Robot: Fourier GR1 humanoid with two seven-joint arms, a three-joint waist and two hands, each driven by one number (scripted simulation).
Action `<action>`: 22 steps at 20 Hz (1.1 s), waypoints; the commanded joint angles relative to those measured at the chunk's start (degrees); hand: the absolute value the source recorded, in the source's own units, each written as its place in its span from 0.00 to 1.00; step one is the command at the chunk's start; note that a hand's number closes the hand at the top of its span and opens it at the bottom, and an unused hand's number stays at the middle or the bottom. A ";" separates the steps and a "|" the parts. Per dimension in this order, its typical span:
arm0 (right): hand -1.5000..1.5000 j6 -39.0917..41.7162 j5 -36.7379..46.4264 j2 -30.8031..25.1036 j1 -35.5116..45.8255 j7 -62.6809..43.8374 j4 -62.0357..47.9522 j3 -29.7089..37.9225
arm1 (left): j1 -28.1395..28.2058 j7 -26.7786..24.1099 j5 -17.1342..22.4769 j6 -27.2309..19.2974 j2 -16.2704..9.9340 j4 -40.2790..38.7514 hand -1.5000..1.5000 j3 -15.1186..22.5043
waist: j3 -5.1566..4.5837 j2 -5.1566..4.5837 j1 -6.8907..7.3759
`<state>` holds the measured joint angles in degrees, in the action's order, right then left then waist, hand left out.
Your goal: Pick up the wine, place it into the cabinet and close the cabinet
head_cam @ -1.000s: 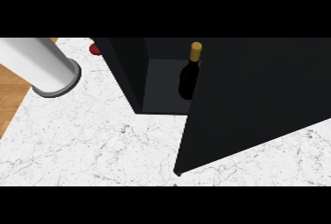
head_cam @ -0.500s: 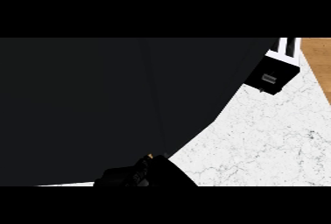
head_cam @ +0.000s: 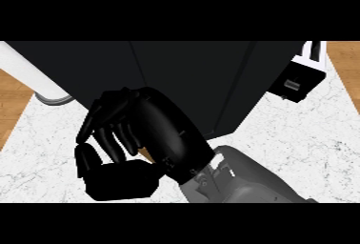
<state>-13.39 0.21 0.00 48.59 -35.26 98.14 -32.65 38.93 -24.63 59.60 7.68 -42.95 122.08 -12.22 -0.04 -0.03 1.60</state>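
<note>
The black cabinet (head_cam: 197,71) fills the upper middle of the head view, and its dark panels show no opening from here. No wine bottle shows anywhere. My right hand (head_cam: 158,128) is raised in front of the cabinet's lower left part, its grey forearm coming in from the lower right. I see the back of the hand. Its fingers (head_cam: 112,124) are curled down toward the thumb, and the thumb (head_cam: 88,159) sticks out at the lower left. It holds nothing. Whether the fingers touch the cabinet I cannot tell. My left hand does not show.
A white cylinder (head_cam: 38,78) stands at the left beside the cabinet. A white and black appliance (head_cam: 302,76) sits at the right. A wooden floor shows beyond the marble counter (head_cam: 295,143) at both sides.
A second ago the cabinet stood open with the wine bottle inside; now only dark panels show. My right hand has risen from the lower edge into the middle of the view.
</note>
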 commanded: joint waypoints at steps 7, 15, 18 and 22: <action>1.00 8.25 -1.25 -3.74 6.95 13.89 -20.50 13.27 | -4.18 7.54 -2.50 -3.28 2.12 3.56 0.00 3.45 | 0.08 -0.34 -0.59; 1.00 10.64 -0.97 -4.73 8.47 20.41 -28.48 17.01 | -11.74 10.60 -5.30 -6.81 4.40 1.61 0.00 7.92 | 0.04 -0.47 -1.14; 1.00 12.29 -1.26 -6.43 11.41 21.01 -31.71 18.54 | -14.67 10.24 -8.28 -8.40 5.71 -0.26 0.00 11.19 | 0.00 -0.87 -1.25; 1.00 12.89 -1.34 -8.22 10.03 24.67 -32.95 19.36 | -15.87 10.37 -10.59 -10.71 7.26 0.47 0.00 13.76 | 0.05 -1.20 -1.16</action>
<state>1.46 -3.23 -1.99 56.47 -13.06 73.82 -20.75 25.63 -15.33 50.18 -1.16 -36.09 122.73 0.06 -1.11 1.34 1.36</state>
